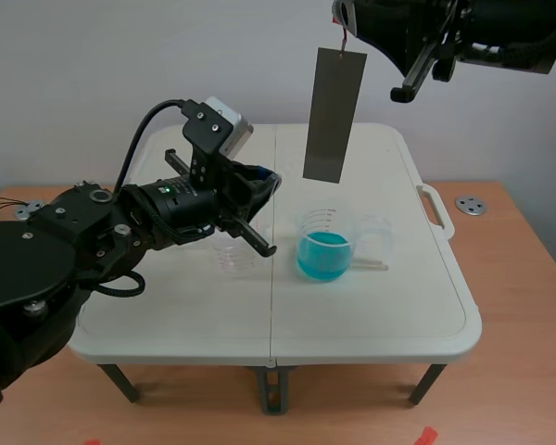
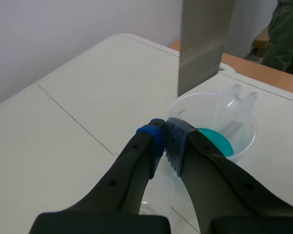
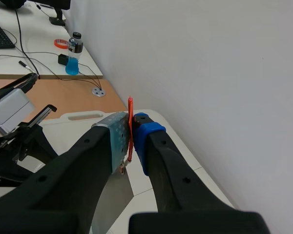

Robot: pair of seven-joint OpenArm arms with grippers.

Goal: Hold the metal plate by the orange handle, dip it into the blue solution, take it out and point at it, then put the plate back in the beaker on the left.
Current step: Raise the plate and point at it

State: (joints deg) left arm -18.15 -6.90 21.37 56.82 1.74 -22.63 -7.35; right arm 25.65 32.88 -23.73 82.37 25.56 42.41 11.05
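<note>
- left gripper (image 2: 165, 130): jaws pressed together on nothing, blue and grey dotted pads touching. The tip aims nearly level and to the right, toward the lower edge of the metal plate (image 1: 334, 116). I read this as the pointing step.
- To point well, stop the tip short of the plate. It hangs free and would likely swing at a touch. Aim at the plate's face, not at the beaker under it.
- empty beaker (image 1: 237, 254): clear thin plastic, on the worktop (image 1: 352, 315) just beyond the left gripper. This is where the plate ends up. The left arm sits close over it, so it probably has to draw clear before the return.
- blue-solution beaker (image 1: 326, 243): clear, with printed graduations, a handle and a pour lip. It holds turquoise liquid in its lower part and stands just beside the empty one.
- Metal plate: a long flat rectangle, dull grey, matte. It hangs near upright with a slight tilt above the blue-solution beaker, its bottom edge well clear of the rim. Cannot tell if it is wet.
- right gripper (image 3: 131, 127): raised high, jaws clamped on the thin orange handle (image 3: 130, 105). The plate dangles beneath, and so narrow a hold likely lets it pivot.
- Worktop: smooth white plastic with a centre seam and rounded corners.
</note>
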